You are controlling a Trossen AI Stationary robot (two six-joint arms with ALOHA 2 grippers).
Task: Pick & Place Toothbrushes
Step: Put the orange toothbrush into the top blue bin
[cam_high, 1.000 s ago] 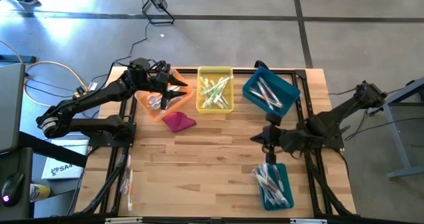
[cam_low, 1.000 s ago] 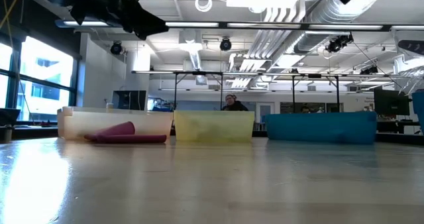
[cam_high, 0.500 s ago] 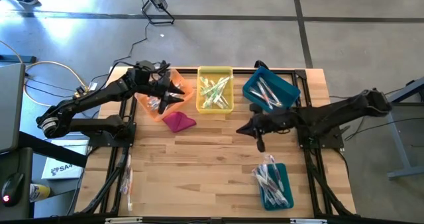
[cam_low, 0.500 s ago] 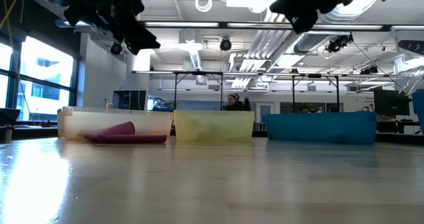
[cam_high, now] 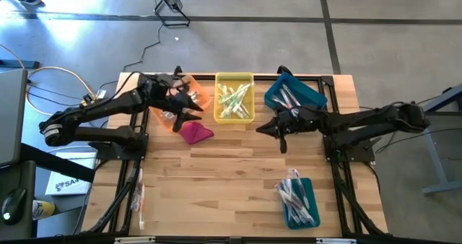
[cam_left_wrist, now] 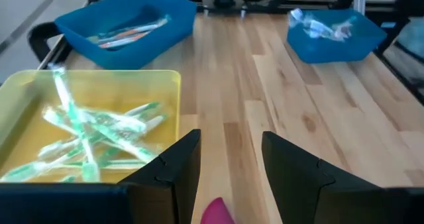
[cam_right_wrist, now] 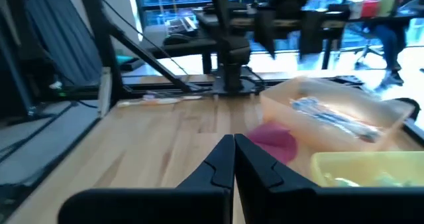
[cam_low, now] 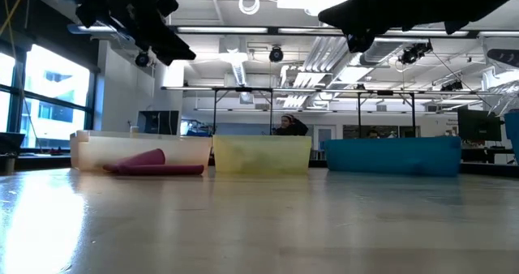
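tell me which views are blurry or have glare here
Right wrist view: soft all over, the orange bin and pink cloth smeared, windows behind blown out. Low view: the near table is out of focus, with window glare at its left; both arms are dark silhouettes against ceiling lights. Left wrist view: fairly sharp on the yellow bin. High view: bright floor glare at top left.

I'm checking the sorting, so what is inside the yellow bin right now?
The yellow bin holds a loose heap of green and clear toothbrushes, crossing one another. What lies under the heap is covered. Neither gripper is inside the bin.
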